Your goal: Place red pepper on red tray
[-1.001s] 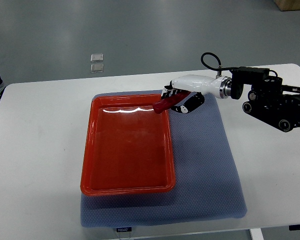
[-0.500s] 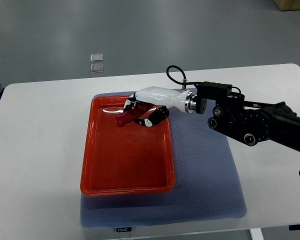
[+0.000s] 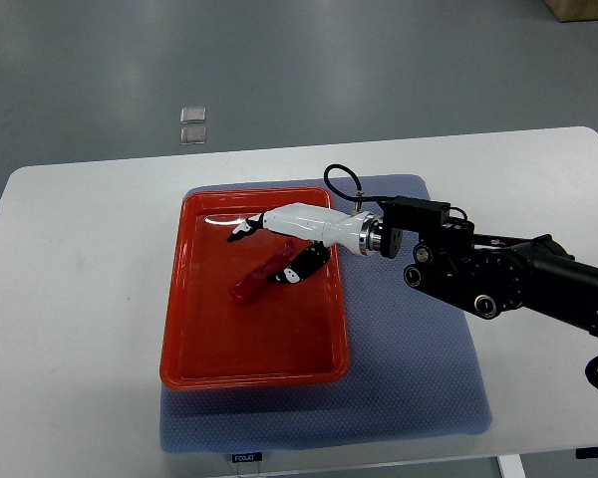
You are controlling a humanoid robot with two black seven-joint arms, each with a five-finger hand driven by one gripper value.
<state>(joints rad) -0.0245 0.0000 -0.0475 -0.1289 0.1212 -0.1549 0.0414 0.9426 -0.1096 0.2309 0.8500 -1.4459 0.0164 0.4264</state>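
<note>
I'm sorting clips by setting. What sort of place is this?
Probably a robotics lab or test room, not a kitchen: a plain white table on a bare grey floor, with only a blue mat, a red tray and one red pepper laid out.

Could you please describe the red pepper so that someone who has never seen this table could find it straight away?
On the white table lies a blue-grey textured mat with a shallow rectangular red plastic tray on its left part. Inside the tray, right of its middle, lies the long, slim dark red pepper, slanting up to the right towards the right hand above it. It is darker than the tray and the only item in it.
</note>
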